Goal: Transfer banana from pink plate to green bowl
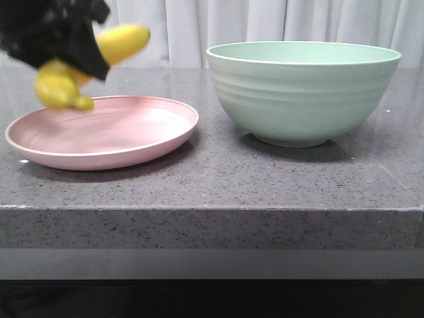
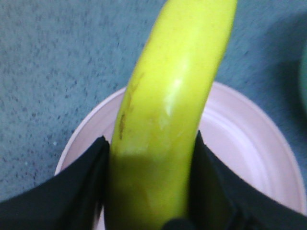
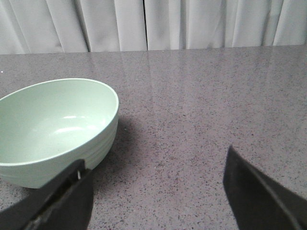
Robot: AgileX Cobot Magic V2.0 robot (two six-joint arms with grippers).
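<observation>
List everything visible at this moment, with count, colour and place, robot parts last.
banana: one, bright yellow, lifted clear above the plate's left side, clamped in the left gripper
pink plate: one, pale pink, left on the countertop, nothing on it
green bowl: one, mint green, right of the plate, inside bare
countertop: one, speckled grey
curtain: white, behind
left gripper: black, shut on the banana
right gripper: black, open, holding nothing, near the bowl

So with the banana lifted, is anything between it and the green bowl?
Nothing visible. The left gripper holds the banana above the pink plate; only bare counter separates plate and green bowl, which looks empty.
</observation>
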